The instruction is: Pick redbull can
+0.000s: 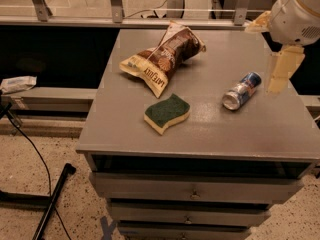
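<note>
The redbull can [241,91], blue and silver, lies on its side on the right part of the grey cabinet top [210,129], its silver end pointing to the front left. My gripper [270,48] hangs above the cabinet's right edge, just right of the can and above it. It is open and empty, with one cream finger [280,72] pointing down beside the can and the other finger [257,23] sticking out to the left higher up.
A green and yellow sponge [167,113] lies in the middle of the top. A brown chip bag [163,57] lies at the back. Drawers sit below the top. A rail runs behind, and a cable and a black bar lie on the floor at left.
</note>
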You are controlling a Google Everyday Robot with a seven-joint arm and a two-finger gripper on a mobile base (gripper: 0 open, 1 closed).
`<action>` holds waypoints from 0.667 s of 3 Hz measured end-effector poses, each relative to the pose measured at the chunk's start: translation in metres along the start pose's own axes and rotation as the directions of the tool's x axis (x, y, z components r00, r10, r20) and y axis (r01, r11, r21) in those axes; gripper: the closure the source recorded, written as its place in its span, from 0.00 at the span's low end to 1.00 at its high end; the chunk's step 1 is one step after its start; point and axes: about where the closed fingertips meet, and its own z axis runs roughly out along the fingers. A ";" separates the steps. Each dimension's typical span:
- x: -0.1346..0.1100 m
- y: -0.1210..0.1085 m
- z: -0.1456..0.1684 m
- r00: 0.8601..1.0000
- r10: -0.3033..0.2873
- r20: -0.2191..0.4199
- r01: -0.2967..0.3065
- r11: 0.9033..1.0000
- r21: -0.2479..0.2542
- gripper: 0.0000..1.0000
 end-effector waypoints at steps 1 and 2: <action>0.000 -0.013 -0.002 0.995 -0.094 0.010 0.094 0.995 0.025 0.00; 0.003 -0.016 0.006 0.990 -0.137 -0.020 0.137 0.991 0.001 0.00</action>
